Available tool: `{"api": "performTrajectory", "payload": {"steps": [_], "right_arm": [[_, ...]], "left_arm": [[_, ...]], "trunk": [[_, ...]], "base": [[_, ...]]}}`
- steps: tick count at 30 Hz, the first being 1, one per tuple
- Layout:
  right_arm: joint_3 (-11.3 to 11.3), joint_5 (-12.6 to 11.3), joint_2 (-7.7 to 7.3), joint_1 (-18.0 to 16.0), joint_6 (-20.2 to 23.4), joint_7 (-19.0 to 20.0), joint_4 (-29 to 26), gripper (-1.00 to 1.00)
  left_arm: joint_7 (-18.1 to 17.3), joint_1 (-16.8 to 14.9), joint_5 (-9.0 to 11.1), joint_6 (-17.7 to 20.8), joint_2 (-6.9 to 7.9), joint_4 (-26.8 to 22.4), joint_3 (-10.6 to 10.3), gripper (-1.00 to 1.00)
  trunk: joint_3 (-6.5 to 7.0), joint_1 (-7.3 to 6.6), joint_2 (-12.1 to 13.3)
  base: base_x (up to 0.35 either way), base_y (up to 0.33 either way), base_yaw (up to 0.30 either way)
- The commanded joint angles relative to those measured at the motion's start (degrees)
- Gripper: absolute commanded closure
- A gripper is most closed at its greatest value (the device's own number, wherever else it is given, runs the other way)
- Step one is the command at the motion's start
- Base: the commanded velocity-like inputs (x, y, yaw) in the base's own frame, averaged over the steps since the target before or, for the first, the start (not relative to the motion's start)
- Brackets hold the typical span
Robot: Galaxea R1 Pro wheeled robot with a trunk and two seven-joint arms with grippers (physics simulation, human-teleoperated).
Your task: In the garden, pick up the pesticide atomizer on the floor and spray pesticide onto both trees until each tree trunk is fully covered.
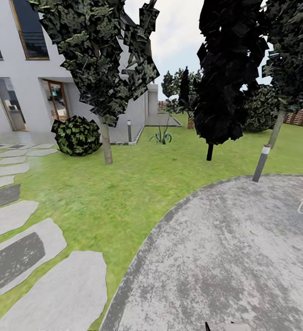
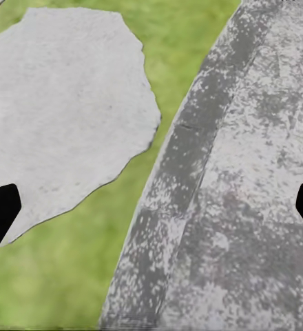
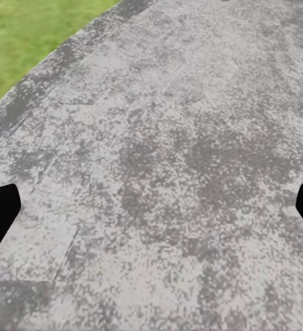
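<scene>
Green lawn point(image 1: 124, 184) beside grey paving point(image 1: 225, 257); both arms' fingers point(image 2: 0, 210) spread, empty.

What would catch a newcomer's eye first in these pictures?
Probably the narrow all-black tree, standing dark against the sky right of centre on the lawn. Left of it stands a tree with a pale trunk and mottled green foliage, in front of the white house. In the foreground, a wide grey paved patch curves across the lower right, with flat stepping stones in the grass at lower left.
</scene>
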Motion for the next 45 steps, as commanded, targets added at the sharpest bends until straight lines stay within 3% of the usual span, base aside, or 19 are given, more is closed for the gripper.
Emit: {"api": "performTrajectory", "payload": {"steps": [1,45], "right_arm": [[0.0,0.0,0.01,0.0,0.0,0.0,0.0,-1.0],[0.2,0.0,0.06,0.0,0.0,0.0,0.0,-1.0]], "left_arm": [[0.0,0.0,0.0,0.0,0.0,0.0,0.2,-1.0],[-0.1,-0.1,-0.1,0.1,-0.09,0.1,0.6,-1.0]], "trunk": [[-0.21,0.23,-0.4],[-8.76,9.89,-18.1]], "base": [[0.0,0.0,0.264],[0.0,0.0,0.278]]}}
